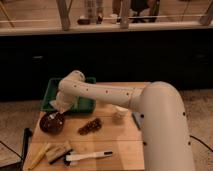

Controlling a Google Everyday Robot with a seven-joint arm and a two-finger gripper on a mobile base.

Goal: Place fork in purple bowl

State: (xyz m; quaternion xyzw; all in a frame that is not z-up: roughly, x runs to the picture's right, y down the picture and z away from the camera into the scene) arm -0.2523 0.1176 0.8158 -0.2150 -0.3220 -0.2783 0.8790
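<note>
**Gripper over the bowl**

My gripper (pixel 56 108) hangs just above the far rim of the purple bowl (pixel 49 125), close to touching it. It is partly open; I cannot tell whether it holds anything.

The bowl sits near the left edge of the wooden table (pixel 117 147). Just behind the bowl is the green tray (pixel 86 103), and my arm (pixel 100 92) crosses over the tray and hides part of it.

Right of the bowl lies a brown clump (pixel 90 126), and further right a small pale cup (pixel 119 115). In front of the bowl are a yellow stick (pixel 39 156) and a tan block (pixel 59 151). Beside the block lies a white-handled utensil (pixel 90 156); I cannot tell whether this is the fork.

Beyond the tray runs a dark counter (pixel 125 55).
</note>
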